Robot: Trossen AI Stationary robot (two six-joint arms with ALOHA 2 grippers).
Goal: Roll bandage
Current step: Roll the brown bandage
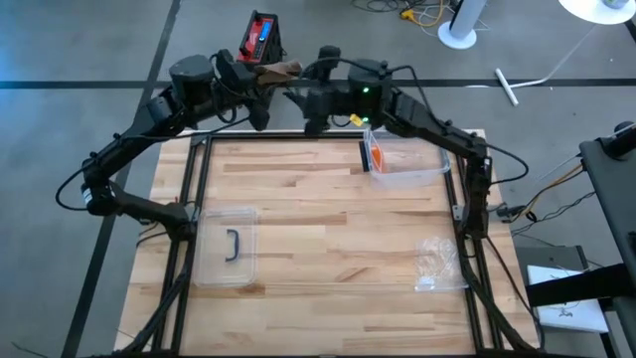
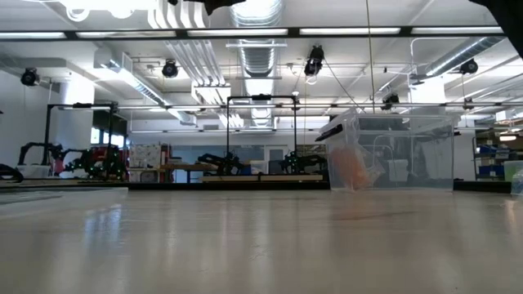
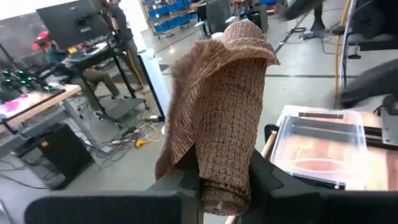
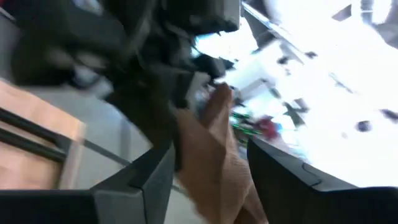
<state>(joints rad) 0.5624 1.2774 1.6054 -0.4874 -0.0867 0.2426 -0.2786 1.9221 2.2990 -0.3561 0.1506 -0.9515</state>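
Observation:
A brown woven bandage [image 1: 279, 70] is held in the air beyond the table's far edge, between my two grippers. In the left wrist view it is a partly rolled bundle [image 3: 227, 106] with a loose flap draped over one side. My left gripper [image 1: 260, 88] is shut on it. My right gripper [image 1: 301, 95] faces the left one, and the bandage is just beyond its part-open fingers. The low view shows neither the grippers nor the bandage. My left gripper pinches the lower end of the rolled bundle [image 3: 225, 186] between its two fingers. The roll stands up out of the fingers, clear of the table, with the flap [image 3: 183, 124] hanging slack beside it. My right gripper has nothing between its two fingers. The flap hangs free beside the roll in the left gripper; one layer or several, I cannot tell.
A clear plastic bin [image 1: 405, 164] with something orange inside stands at the table's far right, also in the low view [image 2: 392, 151]. Its clear lid [image 1: 227, 246] with a dark handle lies at the near left. A clear plastic bag [image 1: 437, 262] lies at the near right.

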